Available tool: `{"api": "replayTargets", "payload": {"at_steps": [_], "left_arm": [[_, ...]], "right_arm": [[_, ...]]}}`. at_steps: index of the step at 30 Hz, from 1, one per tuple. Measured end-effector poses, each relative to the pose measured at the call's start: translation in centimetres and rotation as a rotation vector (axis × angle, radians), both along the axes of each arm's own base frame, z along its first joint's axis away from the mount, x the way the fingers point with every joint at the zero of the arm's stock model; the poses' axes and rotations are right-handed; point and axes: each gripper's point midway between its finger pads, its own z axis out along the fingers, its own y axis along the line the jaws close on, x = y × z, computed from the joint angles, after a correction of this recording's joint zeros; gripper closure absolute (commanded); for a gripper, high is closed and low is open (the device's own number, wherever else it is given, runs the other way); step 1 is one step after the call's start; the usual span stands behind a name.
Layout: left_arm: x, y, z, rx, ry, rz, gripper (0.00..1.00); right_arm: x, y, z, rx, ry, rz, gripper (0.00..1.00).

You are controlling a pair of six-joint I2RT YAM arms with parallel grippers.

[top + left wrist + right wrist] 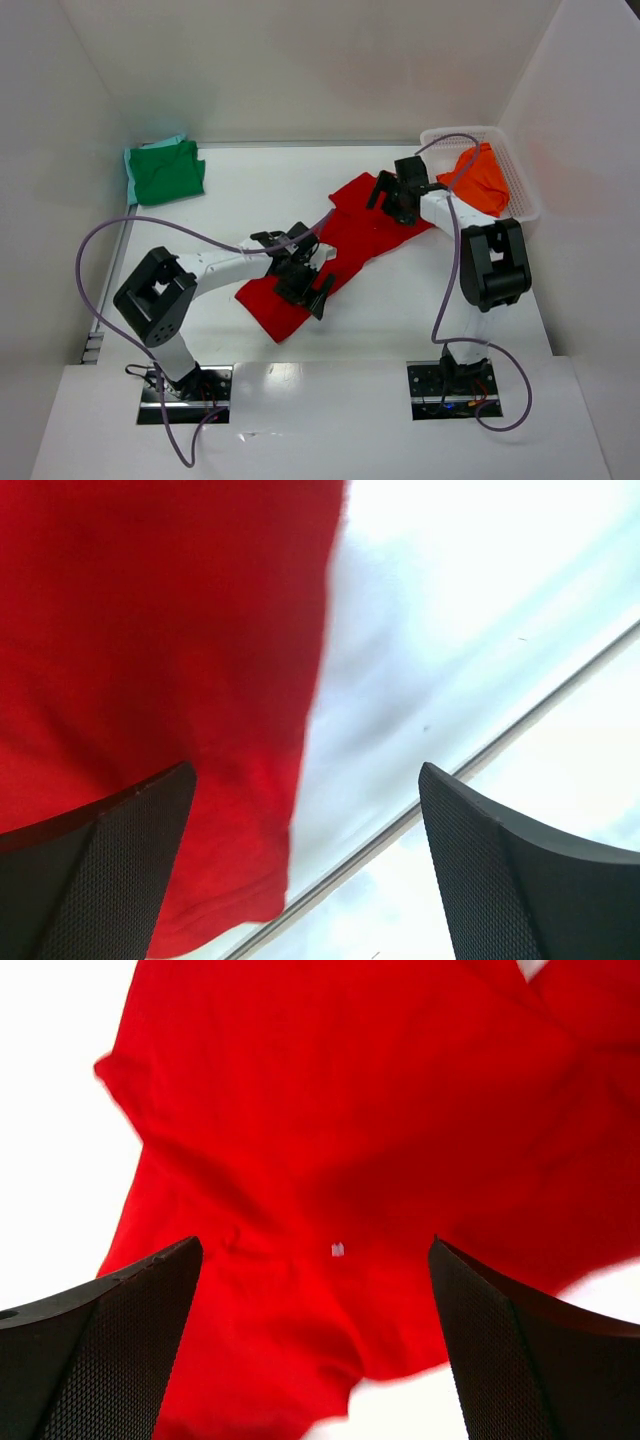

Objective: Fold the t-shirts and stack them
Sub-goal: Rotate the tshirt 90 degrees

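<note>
The white table (250, 190) has lots of bare room to the left of its middle and along the near side. The red t-shirt (355, 238) lies flat in the middle. Its long way runs slanted, from near-left to far-right.

The green t-shirt (165, 172) sits folded in the far left corner, well apart. The orange t-shirt (482, 180) lies in the white basket (525, 195) at the far right, near the red one's far end.

The left gripper (312, 285) is over the near-left end, so that arm is closer there. The right gripper (392, 198) is over the far-right end.

Both have fingers spread wide and hold nothing. Under the left fingers (140, 870) the shirt's side edge runs between them, cloth on one side, bare table on the other. Under the right fingers (120, 1350) it is all red cloth. I think each needs to go down and pinch its own end.
</note>
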Motion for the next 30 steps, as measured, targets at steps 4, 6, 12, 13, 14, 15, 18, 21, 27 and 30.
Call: {"api": "replayTargets", "payload": {"at_steps": [4, 6, 12, 13, 14, 15, 18, 21, 27, 30], "left_arm": [[-0.9, -0.2, -0.6, 0.005, 0.011, -0.004, 0.00], [-1.1, 0.3, -1.0, 0.024, 0.017, 0.009, 0.00], [-0.2, 1.3, 0.0, 0.063, -0.047, 0.061, 0.00], [0.3, 1.4, 0.8, 0.067, -0.078, 0.080, 0.00], [1.4, 1.4, 2.3, 0.052, -0.131, 0.113, 0.00], [1.9, 1.4, 3.0, 0.043, -0.155, 0.128, 0.00], [4.1, 2.4, 5.4, 0.009, -0.239, 0.216, 0.00], [6.3, 4.5, 6.8, 0.007, -0.299, 0.313, 0.00], [6.0, 6.2, 3.3, 0.088, -0.232, 0.335, 0.00], [5.0, 6.3, 1.7, 0.111, -0.176, 0.320, 0.00]], "right_arm": [[1.9, 0.5, -1.0, -0.032, 0.001, -0.009, 0.01], [2.9, 0.8, -1.7, -0.047, 0.007, -0.013, 0.01], [3.8, 1.3, -4.2, -0.070, 0.049, -0.021, 0.01], [3.9, 1.3, -4.3, -0.072, 0.052, -0.023, 0.01], [3.9, 1.4, -4.3, -0.072, 0.053, -0.024, 0.01], [4.1, 1.6, -4.2, -0.070, 0.051, -0.026, 0.01], [4.8, 1.9, -4.4, -0.067, 0.051, -0.029, 0.01], [5.6, 2.2, -4.4, -0.064, 0.046, -0.029, 0.01], [7.8, 3.1, -4.2, -0.049, 0.023, -0.022, 0.01], [9.1, 4.0, -4.1, -0.043, 0.009, -0.013, 0.01]]}}
